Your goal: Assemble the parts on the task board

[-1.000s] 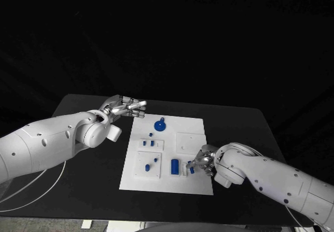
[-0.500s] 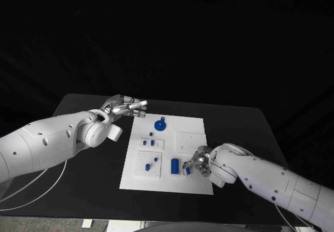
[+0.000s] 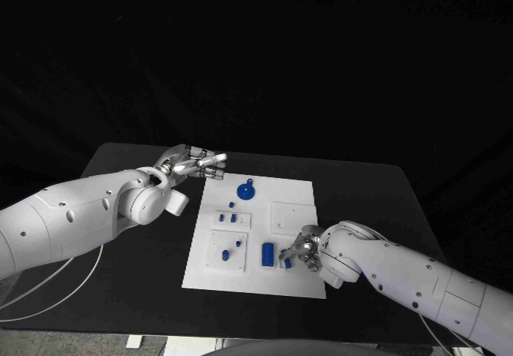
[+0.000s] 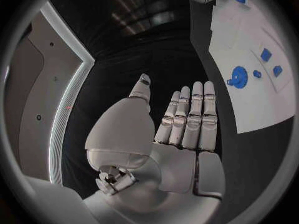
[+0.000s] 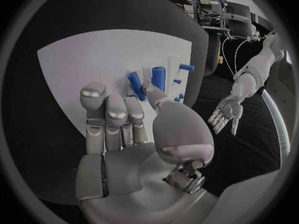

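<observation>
Beside right hand (image 3: 304, 253), blue cylinder (image 3: 267, 254); round part (image 3: 246, 194) farther up board (image 3: 294, 200).

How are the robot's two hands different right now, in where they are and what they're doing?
The left hand hangs off the task board, over the black table by the board's far corner; the right hand is over the board's near end. The left hand holds nothing, its fingers straight and side by side; the right hand's fingers reach down at the blue parts, though contact is unclear. Both are silver, on white arms.
</observation>
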Controlling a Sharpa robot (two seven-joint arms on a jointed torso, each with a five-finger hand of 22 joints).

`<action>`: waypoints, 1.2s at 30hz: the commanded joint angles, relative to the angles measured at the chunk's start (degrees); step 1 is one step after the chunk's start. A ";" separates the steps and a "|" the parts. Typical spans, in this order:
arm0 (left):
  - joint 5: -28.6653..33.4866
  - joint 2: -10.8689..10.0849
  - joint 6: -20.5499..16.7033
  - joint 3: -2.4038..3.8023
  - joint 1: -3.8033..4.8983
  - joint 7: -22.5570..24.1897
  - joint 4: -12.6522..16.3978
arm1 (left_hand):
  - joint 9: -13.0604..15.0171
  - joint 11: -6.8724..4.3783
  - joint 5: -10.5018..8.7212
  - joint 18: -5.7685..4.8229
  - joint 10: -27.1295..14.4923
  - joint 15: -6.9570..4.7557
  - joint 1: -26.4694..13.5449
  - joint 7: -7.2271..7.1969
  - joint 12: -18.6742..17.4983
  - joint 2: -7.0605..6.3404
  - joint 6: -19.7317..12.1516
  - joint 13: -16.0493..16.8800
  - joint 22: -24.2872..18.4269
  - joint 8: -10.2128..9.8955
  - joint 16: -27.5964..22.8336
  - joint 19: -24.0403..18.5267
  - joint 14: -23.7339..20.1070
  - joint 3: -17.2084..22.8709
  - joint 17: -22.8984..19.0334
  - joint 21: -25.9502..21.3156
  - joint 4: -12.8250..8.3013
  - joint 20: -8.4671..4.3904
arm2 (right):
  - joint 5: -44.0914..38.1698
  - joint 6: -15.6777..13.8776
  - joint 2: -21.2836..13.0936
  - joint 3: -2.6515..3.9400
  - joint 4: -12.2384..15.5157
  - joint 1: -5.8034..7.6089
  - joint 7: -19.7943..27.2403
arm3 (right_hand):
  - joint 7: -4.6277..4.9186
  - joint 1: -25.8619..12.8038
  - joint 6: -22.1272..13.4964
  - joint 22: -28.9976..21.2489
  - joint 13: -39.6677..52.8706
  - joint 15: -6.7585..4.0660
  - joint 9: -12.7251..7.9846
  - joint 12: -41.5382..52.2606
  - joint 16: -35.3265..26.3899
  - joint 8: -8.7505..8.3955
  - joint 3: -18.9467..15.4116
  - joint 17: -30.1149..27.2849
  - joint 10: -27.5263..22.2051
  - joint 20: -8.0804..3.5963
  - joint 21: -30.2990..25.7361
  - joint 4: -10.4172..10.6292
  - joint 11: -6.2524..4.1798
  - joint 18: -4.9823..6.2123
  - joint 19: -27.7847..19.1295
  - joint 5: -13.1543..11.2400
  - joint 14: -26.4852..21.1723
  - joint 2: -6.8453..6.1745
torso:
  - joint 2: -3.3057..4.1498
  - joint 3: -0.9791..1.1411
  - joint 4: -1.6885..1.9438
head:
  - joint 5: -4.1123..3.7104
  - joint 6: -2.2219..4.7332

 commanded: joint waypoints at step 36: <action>0.02 0.01 1.01 0.02 0.02 -0.22 0.14 | 0.03 -0.06 -0.36 0.20 -0.17 0.12 -0.38 -0.02 -0.09 0.52 -0.29 0.07 0.00 0.01 -0.12 -0.50 -0.07 -0.25 0.09 0.30 0.21 -0.02 | -1.23 1.60 0.32 -0.26 0.11 -0.15 1.31 | -1.16 -1.87 1.51 2.43 0.04 -0.45 -1.69 -0.43 -0.47 0.05 -6.45 0.11 0.21 -0.57 -0.21 2.08 -0.68 -0.47 2.95 0.63 0.04 0.18 | 0.02 0.01 -0.02 | 0.30 0.03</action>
